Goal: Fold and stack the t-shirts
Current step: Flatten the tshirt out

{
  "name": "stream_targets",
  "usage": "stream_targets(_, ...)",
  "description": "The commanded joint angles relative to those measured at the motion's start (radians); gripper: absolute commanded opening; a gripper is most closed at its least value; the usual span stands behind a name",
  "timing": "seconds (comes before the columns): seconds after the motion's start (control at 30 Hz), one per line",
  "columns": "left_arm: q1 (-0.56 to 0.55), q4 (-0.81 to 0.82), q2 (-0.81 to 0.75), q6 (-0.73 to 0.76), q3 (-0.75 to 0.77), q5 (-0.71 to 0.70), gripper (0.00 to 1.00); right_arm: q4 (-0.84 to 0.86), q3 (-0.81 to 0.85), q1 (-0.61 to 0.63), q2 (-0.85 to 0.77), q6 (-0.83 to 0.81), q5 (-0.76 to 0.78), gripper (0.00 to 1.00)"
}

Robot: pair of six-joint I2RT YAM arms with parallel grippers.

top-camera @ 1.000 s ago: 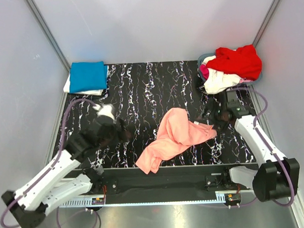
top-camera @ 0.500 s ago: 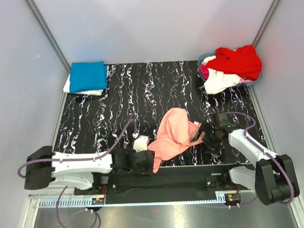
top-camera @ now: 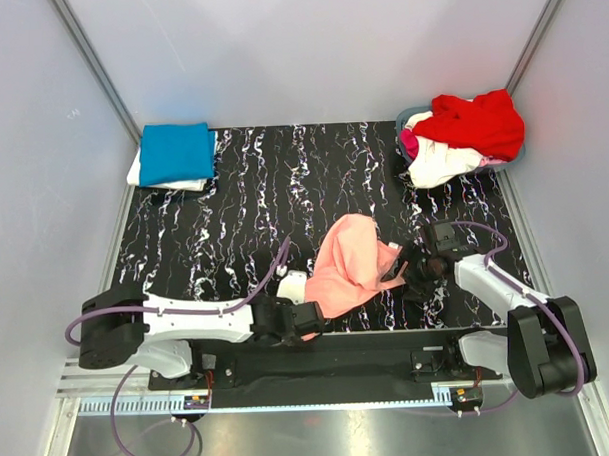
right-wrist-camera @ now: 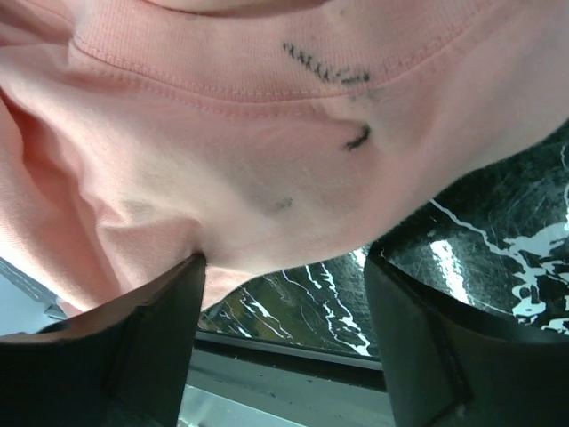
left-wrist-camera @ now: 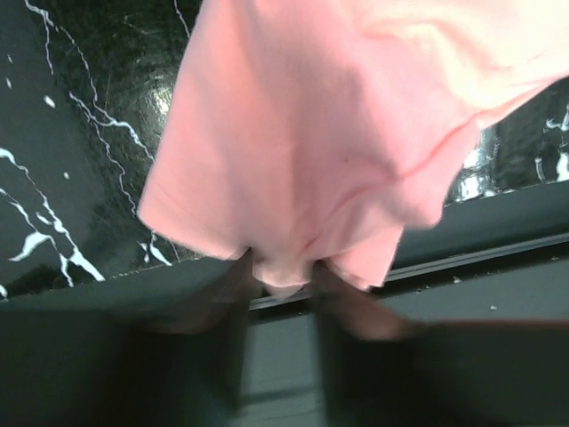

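A salmon-pink t-shirt [top-camera: 348,262] lies crumpled near the front middle of the black marbled table [top-camera: 234,200]. My left gripper [top-camera: 310,323] reaches in low from the left and is shut on the shirt's near hem. The left wrist view shows the pink cloth [left-wrist-camera: 311,133] bunched between the two blurred fingers of that gripper [left-wrist-camera: 283,271]. My right gripper [top-camera: 401,265] is at the shirt's right edge. In the right wrist view its jaws [right-wrist-camera: 284,262] stand wide apart, and the shirt's collar part [right-wrist-camera: 222,160] drapes over the fingertips without being clamped.
A folded bright blue t-shirt [top-camera: 176,152] rests on a white one [top-camera: 141,178] at the back left corner. At the back right a grey basket [top-camera: 411,115] holds red [top-camera: 476,122], white [top-camera: 442,163] and magenta [top-camera: 409,142] shirts. The table's metal front rail [top-camera: 319,358] runs close under both grippers.
My left arm swung from the table's left side to the shirt's near hem and closed on it. The right gripper moved in to the shirt's right edge. The shirt bunched up shorter.
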Motion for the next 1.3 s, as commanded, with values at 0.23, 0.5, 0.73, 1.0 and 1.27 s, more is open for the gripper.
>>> stream_targets(0.23, 0.007, -0.069, -0.107, 0.005, 0.047, -0.107, 0.00, -0.002, 0.041, 0.007, -0.015, -0.024, 0.000, 0.28)
stream_targets(0.5, 0.008, -0.462, -0.395, 0.055, 0.349, -0.262, 0.00, -0.213, 0.258, 0.006, -0.124, -0.056, 0.029, 0.00)
stream_targets(0.73, 0.011, -0.718, -0.506, 0.141, 0.735, -0.380, 0.00, -0.419, 0.568, 0.006, -0.202, -0.079, 0.067, 0.00)
stream_targets(1.0, 0.011, -0.869, -0.547, 0.212, 0.965, -0.488, 0.00, -0.580, 0.880, 0.006, -0.234, -0.129, 0.296, 0.00)
stream_targets(1.27, 0.011, -0.832, -0.627, 0.144, 0.738, -0.494, 0.00, -0.435, 0.800, 0.004, 0.110, -0.231, 0.203, 0.19)
